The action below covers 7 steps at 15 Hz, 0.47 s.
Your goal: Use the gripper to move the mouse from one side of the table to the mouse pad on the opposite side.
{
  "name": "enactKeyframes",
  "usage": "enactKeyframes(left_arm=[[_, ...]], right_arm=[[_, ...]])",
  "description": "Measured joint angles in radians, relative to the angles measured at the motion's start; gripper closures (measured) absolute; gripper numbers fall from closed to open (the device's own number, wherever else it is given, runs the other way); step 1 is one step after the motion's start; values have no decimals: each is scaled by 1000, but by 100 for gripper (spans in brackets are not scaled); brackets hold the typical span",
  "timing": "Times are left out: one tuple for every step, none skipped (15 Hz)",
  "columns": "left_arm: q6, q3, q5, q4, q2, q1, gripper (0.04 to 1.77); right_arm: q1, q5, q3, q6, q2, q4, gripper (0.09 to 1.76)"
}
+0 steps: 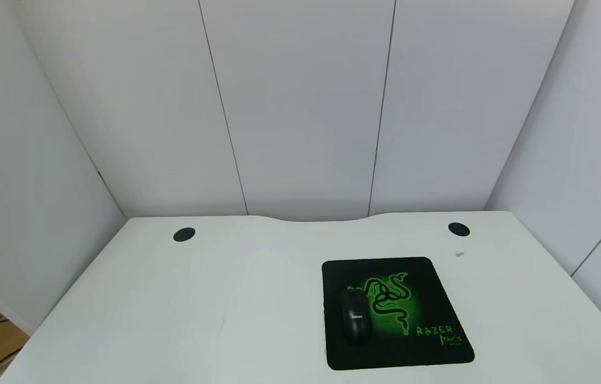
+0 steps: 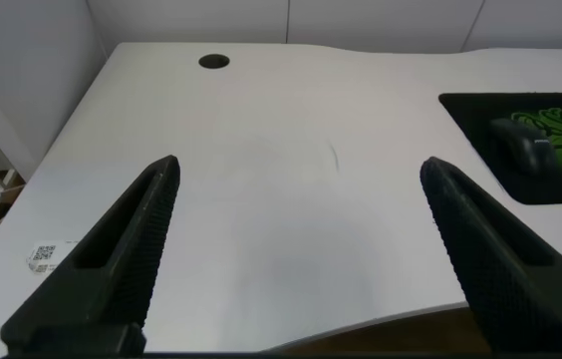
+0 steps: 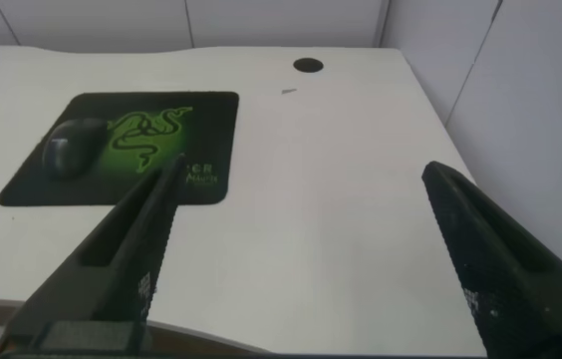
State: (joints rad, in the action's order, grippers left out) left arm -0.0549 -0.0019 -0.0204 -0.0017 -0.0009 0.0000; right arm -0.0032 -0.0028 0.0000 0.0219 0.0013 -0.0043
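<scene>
- The left gripper (image 2: 296,254) is held wide open above the near edge of the table (image 2: 261,199), with nothing between its two black fingers (image 2: 122,259).
- Only bare white table top is seen in the gap between those fingers; nothing is touched by them.
- A small white sticker (image 2: 44,255) with a printed code is seen just outside one finger of the left gripper, near the table's side edge.
- Farther out from the left gripper, a round black cable hole (image 2: 214,62) is seen by the far edge of the table.
- The right gripper (image 3: 311,254) is likewise spread wide and empty, held over the near edge of the table on the robot's right side.
- Neither gripper is visible from the head camera.
- The mouse pad (image 1: 428,298) lies flat on the table ahead of the right gripper and off toward the robot's left of it; from the left gripper it lies well off to the robot's right.
- The mouse (image 1: 354,316) rests on the mouse pad, on the part of the pad nearest the left gripper, partly beside the green snake logo (image 1: 388,298).
- The mouse is well apart from both grippers.
- A second cable hole (image 1: 458,230) is seen beyond the pad, near the back edge, with a small grey mark (image 1: 459,255) just in front of it.
- White wall panels (image 1: 300,106) stand behind the table.
</scene>
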Motion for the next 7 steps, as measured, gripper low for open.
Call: enactKeyframes(left_arm=[[-3,0,0,2,0,0,9],[-22,1,5,3,0,0,9],[-34,1,16,2,0,0,9],[-36,1,18,2,0,0,9],[-36,1,19,2,0,0,9],[-37,1,19,2,0,0,9],[-37,1,19,2,0,0,9]], right_arm=[[0,0,0,0,0,0,14],[0,0,0,0,0,0,14],[0,0,0,0,0,0,14],[0,0,0,0,0,0,14],[0,0,0,0,0,0,14],[0,0,0,0,0,0,14],[0,0,0,1,0,0,14]])
